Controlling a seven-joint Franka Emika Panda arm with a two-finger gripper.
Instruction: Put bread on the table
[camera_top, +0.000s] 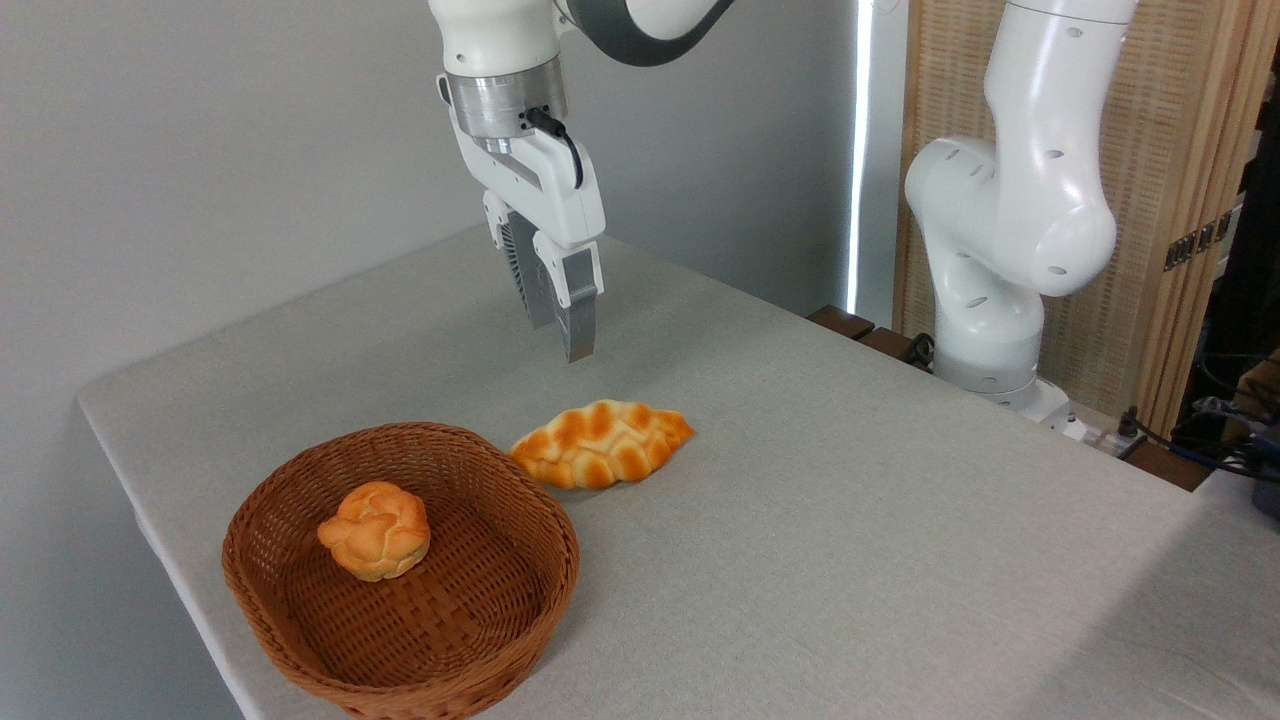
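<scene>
The bread (602, 444), a golden-orange braided loaf, lies flat on the grey-beige table (800, 520), just right of the basket's far rim. Above and a little behind it hangs my gripper (560, 335), open, with nothing between its fingers. The fingertips are well clear of the loaf.
A brown wicker basket (400, 570) sits at the table's front left with a small round knotted bun (375, 531) inside. The arm's white base (1000, 250) stands off the table's far right edge, with cables beside it.
</scene>
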